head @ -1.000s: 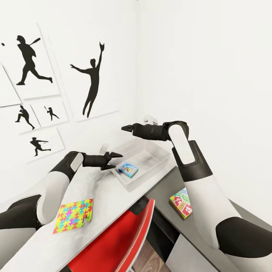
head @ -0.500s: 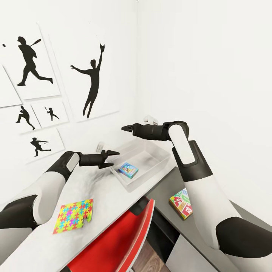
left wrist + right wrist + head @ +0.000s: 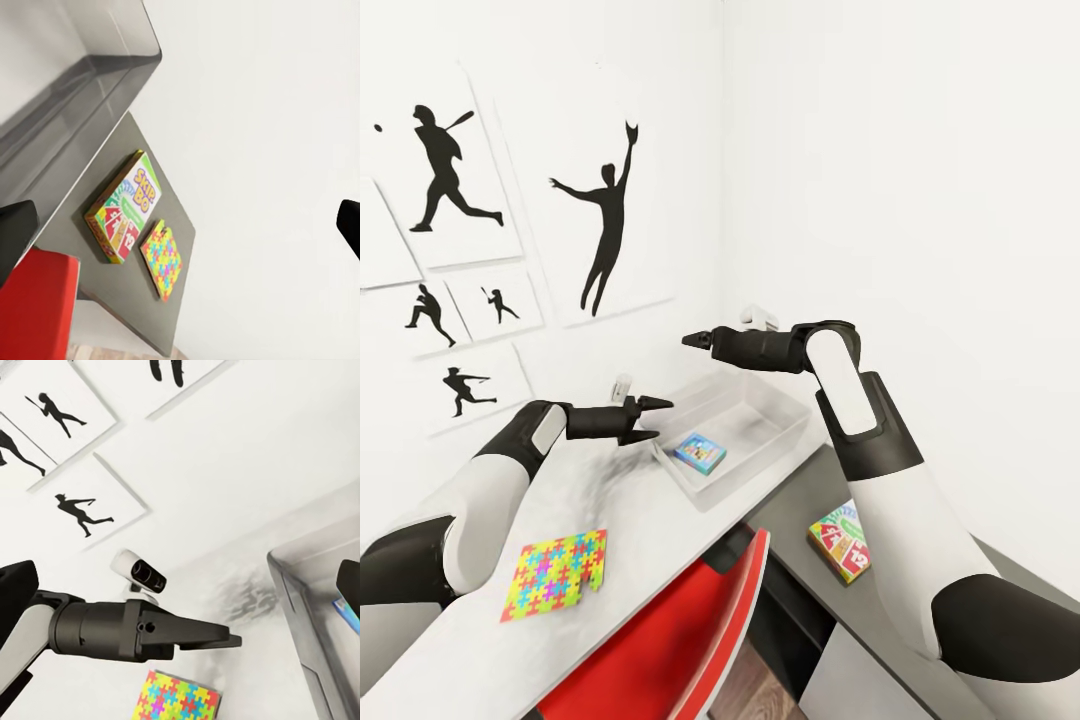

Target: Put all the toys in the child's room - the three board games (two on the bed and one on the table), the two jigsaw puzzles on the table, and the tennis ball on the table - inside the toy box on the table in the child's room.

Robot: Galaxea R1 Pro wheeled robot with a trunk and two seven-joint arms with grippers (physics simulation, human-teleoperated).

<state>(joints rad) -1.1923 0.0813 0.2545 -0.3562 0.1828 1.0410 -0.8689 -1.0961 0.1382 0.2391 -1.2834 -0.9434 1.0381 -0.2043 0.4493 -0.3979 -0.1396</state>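
Note:
The toy box (image 3: 780,432) sits on the pale table (image 3: 640,520) by the corner wall, and a blue board game (image 3: 700,452) lies inside it. A green and white board game (image 3: 840,540) lies on the lower dark side unit, with a jigsaw puzzle (image 3: 161,259) beside it. Another jigsaw puzzle (image 3: 555,572) lies on the table top nearer me. My left gripper (image 3: 663,420) hovers open just left of the toy box. Above the box's far end my right gripper (image 3: 695,340) is open and holds nothing. The tennis ball and the bed are out of view.
A red and white chair (image 3: 680,640) is tucked under the table's front edge. Framed silhouette posters (image 3: 600,200) hang on the wall behind the table. White walls close the corner right behind the toy box.
My left gripper has drawn back slightly to the left, away from the toy box. The right arm and the toys have not moved.

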